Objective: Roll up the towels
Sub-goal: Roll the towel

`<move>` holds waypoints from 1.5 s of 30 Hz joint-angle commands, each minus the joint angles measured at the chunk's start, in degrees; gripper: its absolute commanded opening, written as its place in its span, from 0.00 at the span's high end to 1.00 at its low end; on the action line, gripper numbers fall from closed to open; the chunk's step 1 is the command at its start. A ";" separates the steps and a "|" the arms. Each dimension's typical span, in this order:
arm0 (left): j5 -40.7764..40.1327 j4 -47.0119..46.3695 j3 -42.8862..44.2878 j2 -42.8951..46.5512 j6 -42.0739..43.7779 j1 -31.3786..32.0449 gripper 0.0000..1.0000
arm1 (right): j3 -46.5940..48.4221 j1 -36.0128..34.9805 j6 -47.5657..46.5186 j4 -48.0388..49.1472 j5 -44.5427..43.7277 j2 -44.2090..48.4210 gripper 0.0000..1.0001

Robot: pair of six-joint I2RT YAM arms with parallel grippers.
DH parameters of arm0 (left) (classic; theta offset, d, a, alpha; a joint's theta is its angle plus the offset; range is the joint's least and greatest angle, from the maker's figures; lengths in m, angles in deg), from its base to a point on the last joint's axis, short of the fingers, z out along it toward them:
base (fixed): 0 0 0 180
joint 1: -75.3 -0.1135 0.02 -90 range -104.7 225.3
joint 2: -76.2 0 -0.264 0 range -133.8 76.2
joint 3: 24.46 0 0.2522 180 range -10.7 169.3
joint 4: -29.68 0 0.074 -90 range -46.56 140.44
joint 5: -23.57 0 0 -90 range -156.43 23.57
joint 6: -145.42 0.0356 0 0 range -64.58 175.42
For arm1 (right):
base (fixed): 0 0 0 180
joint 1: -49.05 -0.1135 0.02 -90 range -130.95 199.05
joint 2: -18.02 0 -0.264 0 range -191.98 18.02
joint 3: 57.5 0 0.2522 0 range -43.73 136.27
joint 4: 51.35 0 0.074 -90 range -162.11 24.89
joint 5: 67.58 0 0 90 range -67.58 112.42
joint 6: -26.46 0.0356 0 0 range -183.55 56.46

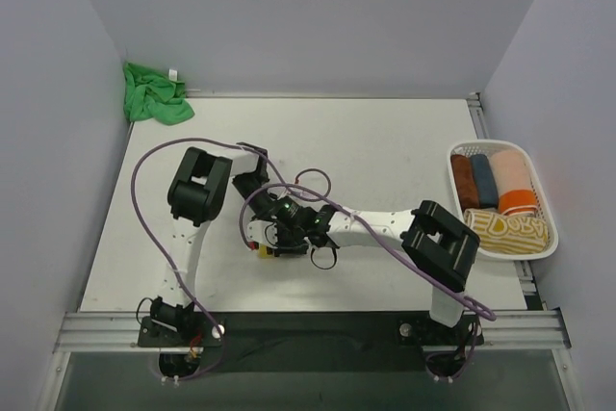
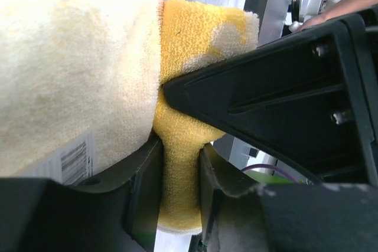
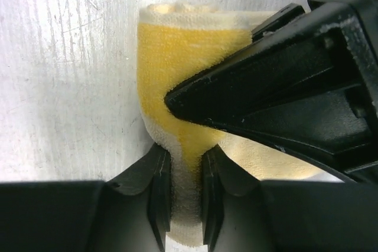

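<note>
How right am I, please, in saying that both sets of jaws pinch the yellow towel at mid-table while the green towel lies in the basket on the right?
One slip: the green towel is not in the basket; the top external view shows it crumpled at the far left corner of the table. The jaws pinch the yellow towel.

The left gripper's black finger (image 3: pixel 266 87) hides part of the soft pale yellow cloth towel (image 3: pixel 168 51). Its white printed label (image 2: pixel 74 160) is half hidden and too blurry to read.

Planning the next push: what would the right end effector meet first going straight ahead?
The yellow towel pinched in its jaws; just beyond, likely a finger of the left end effector, though depth is unclear.
</note>
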 commanded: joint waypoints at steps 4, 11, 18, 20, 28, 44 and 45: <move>-3.50 -5.26 -2.40 7.48 2.92 -4.48 0.54 | 2.79 3.53 4.21 -14.89 13.95 -1.29 1.00; 1.33 -5.78 -4.69 20.22 1.17 -15.81 0.46 | 9.11 8.80 6.93 -22.38 26.00 -8.65 1.00; 1.70 -17.11 -13.37 39.38 -4.90 -25.66 0.42 | 16.31 13.11 10.18 -27.47 36.81 -16.92 1.00; 0.46 -23.67 -20.81 46.74 -7.35 -25.31 0.41 | 18.61 13.81 10.97 -30.55 39.11 -20.60 1.00; -11.39 -39.70 -43.43 67.69 -9.21 -10.39 0.34 | 29.86 17.68 14.75 -39.42 49.13 -31.78 1.00; -31.18 -68.00 -53.47 67.28 -9.30 17.31 0.27 | 37.43 19.18 16.95 -46.02 48.17 -39.87 1.00; -31.09 -68.19 -53.03 66.31 -9.38 17.58 0.28 | 37.43 19.18 16.86 -46.37 48.00 -39.87 1.00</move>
